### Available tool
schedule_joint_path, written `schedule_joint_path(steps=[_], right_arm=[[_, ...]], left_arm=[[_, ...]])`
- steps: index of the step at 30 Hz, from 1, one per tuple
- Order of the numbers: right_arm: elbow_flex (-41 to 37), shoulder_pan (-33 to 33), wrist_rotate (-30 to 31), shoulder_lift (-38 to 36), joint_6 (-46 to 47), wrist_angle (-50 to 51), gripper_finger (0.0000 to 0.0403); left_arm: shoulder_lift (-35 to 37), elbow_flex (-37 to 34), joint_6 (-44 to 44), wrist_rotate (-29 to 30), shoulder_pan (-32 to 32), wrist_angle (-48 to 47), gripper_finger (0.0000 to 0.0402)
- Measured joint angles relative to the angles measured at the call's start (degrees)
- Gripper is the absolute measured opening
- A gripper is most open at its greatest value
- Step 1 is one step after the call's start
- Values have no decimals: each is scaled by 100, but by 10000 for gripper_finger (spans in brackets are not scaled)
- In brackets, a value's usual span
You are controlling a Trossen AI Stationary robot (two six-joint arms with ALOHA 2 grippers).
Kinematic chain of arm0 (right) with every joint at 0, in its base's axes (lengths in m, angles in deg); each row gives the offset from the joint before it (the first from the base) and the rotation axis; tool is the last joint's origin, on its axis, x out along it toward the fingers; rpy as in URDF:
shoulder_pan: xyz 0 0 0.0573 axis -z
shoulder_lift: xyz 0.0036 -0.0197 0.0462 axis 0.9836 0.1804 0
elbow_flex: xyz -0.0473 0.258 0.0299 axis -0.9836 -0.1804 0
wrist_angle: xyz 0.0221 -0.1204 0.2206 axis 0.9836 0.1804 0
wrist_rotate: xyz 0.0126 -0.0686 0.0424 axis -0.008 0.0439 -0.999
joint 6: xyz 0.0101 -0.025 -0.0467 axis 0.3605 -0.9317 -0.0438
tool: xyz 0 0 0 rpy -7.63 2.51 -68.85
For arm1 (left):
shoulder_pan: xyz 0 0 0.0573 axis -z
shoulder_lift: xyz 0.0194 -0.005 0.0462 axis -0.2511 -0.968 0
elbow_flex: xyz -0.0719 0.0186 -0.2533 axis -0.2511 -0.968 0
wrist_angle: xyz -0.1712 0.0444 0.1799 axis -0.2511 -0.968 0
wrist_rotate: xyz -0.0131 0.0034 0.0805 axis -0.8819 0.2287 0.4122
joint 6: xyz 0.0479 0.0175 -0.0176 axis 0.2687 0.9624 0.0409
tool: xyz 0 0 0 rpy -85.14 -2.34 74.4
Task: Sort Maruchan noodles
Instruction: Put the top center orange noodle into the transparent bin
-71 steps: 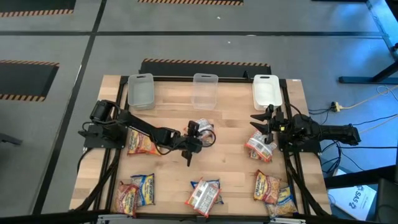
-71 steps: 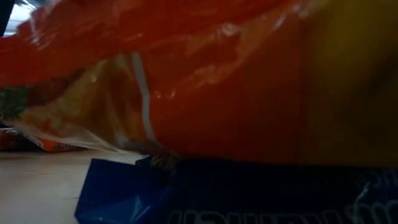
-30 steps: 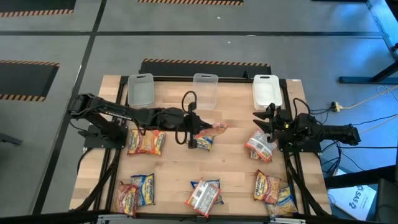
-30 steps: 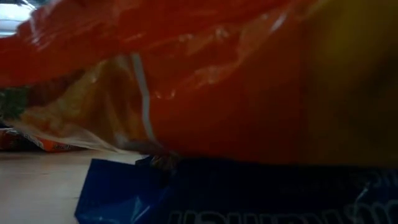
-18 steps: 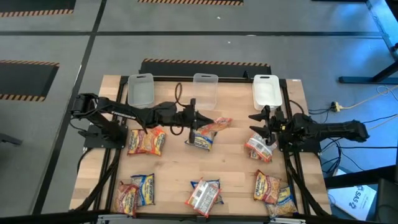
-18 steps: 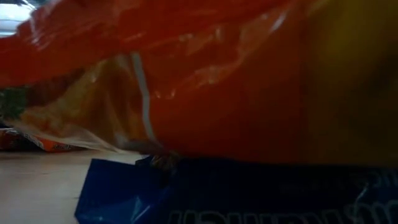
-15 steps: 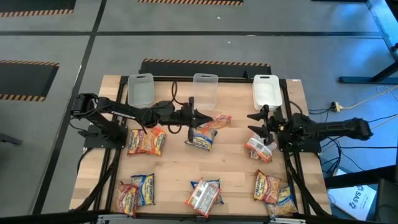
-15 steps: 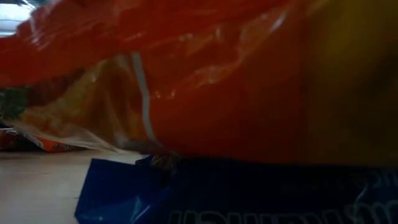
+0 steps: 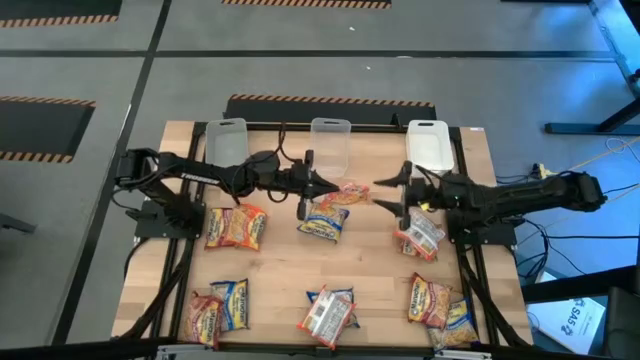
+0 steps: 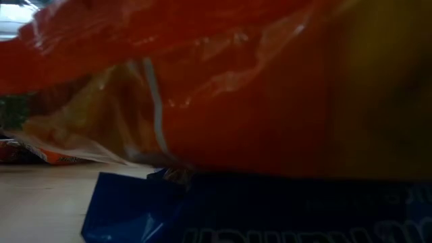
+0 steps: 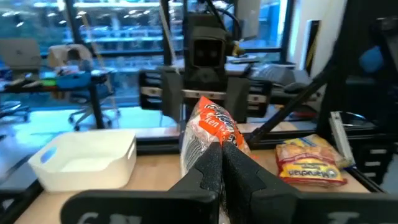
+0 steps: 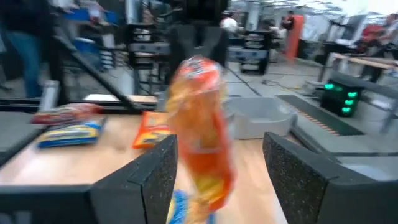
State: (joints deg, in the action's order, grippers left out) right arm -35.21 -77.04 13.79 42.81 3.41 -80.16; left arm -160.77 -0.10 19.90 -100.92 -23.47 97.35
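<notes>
Orange noodle packet (image 9: 349, 194) between left gripper (image 9: 322, 188) jaws.

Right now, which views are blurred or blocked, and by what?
Low view: an orange packet lying against the lens blocks nearly everything. Right wrist view: motion-blurred, the held pink-orange packet smeared. Left wrist view and high view: fairly sharp.

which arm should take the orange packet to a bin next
Right, probably. The left gripper is shut on the orange packet and holds it out over the table's middle. The right gripper is open, facing it, and nearest the white bin. It looks like a handover.
</notes>
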Motion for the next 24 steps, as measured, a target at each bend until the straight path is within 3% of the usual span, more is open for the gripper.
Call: schedule_joint_path(steps=[2, 5, 8, 14, 19, 24], right_arm=[[349, 253, -31, 170, -5, 372, 236], [703, 561, -589, 404, 44, 617, 252], [913, 723, -1090, 640, 42, 587, 268], [1115, 889, -1414, 1150, -9, 218, 277], [1222, 918, -1765, 1578, -19, -34, 270], [1373, 918, -1713, 1852, -160, -158, 231]], left_arm=[[0, 0, 19, -292, -160, 25, 0], [0, 0, 19, -573, -401, -18, 0], [0, 0, 21, -723, -542, 12, 0], [0, 0, 21, -848, -659, 64, 0], [0, 0, 78, -792, -657, 133, 0], [0, 0, 86, -717, -655, 151, 0]])
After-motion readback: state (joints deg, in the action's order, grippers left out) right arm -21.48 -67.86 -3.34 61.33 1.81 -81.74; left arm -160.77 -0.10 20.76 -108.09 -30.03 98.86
